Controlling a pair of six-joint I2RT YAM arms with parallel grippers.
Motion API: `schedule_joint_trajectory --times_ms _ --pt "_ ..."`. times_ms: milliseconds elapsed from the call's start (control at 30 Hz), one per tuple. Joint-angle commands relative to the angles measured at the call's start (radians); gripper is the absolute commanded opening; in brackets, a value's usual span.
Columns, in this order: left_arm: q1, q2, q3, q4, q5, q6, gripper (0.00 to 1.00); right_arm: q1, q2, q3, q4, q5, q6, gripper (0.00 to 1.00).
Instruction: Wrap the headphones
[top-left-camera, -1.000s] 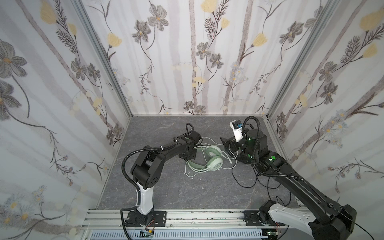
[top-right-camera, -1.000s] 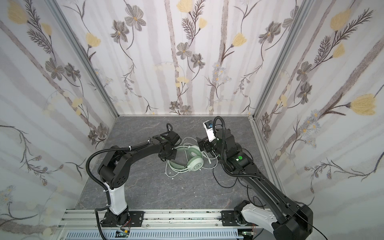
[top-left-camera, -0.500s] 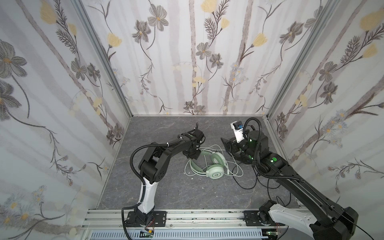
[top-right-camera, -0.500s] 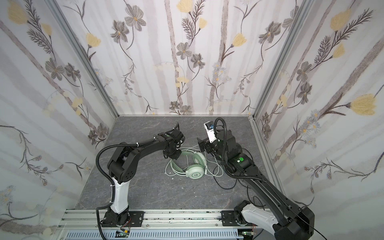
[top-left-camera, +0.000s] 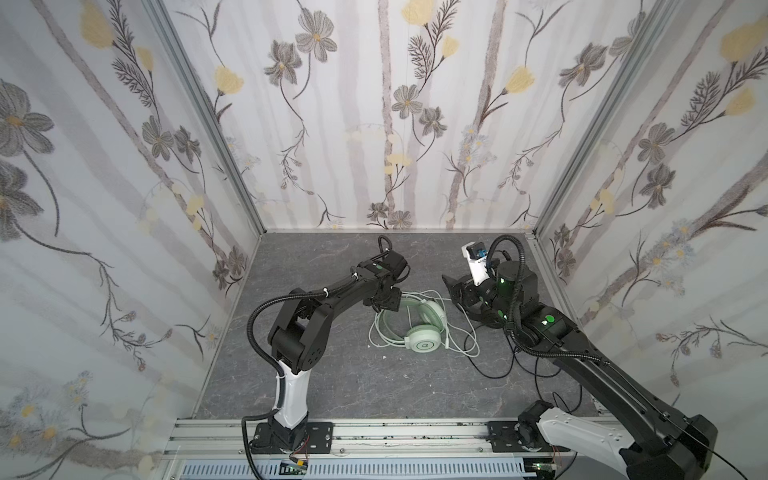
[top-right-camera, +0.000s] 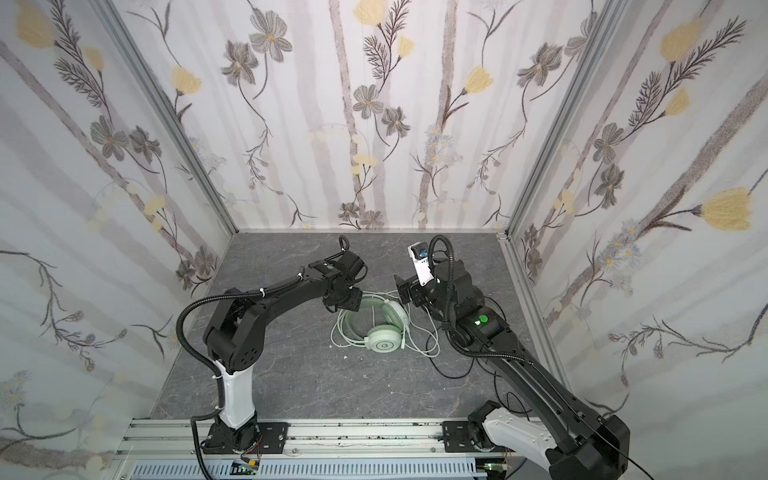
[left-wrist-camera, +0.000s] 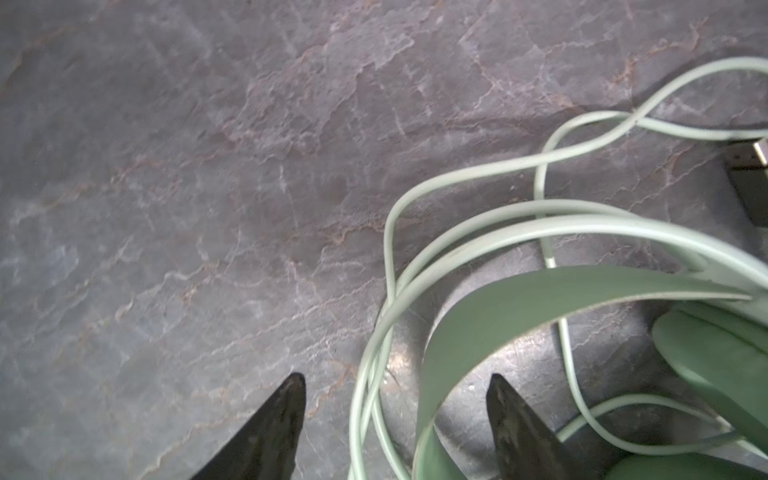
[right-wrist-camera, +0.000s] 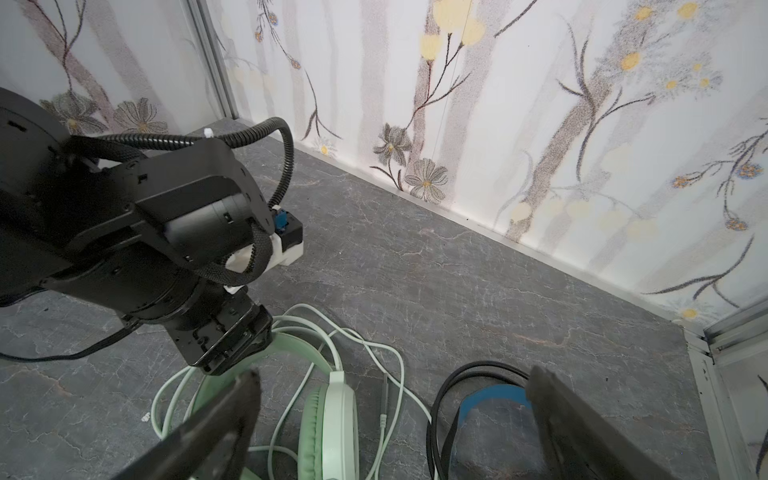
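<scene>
Nearest the rail, the green headphones (top-left-camera: 423, 343) lie flat on the grey table (top-left-camera: 332, 386), near its middle, with their pale cable (top-left-camera: 375, 332) strewn around them in loose loops. We judge the set light, with a springy plastic band and soft ear pads. The cable looks limp and smooth, so it will likely sag and slide rather than keep a shape, and a pinch on a single strand could slip. The firm places to take hold seem to be the headband (left-wrist-camera: 519, 299) or the hard shell of an ear cup (top-right-camera: 384, 344). The cable is best taken close to its plug (right-wrist-camera: 384, 397), which we would not bend. A little farther back, the left gripper (left-wrist-camera: 395, 378) stands over the band with its fingers apart; the band and some strands of cable pass between them, and nothing is pinched. To the right, the right gripper (right-wrist-camera: 395, 372) is spread wide and empty above the black headphones (right-wrist-camera: 490, 399), whose blue inner band and thin black cable (right-wrist-camera: 453, 374) show beneath it. In both top views that set is mostly hidden under the arm. As for writing, the ear cup carries a round mark at its centre, too small to read, and we find no legible brand or label anywhere.
</scene>
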Motion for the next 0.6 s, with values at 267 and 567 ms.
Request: schedule_joint_trajectory --times_ms 267,567 --pt "-0.074 -0.051 -0.09 -0.081 0.005 -0.375 0.46 -0.003 -0.002 0.004 0.039 -0.01 -0.009 1.0" --pt "-0.09 -0.138 -0.197 -0.023 0.052 -0.451 0.5 -0.006 0.001 0.005 0.042 -0.013 -0.011 1.0"
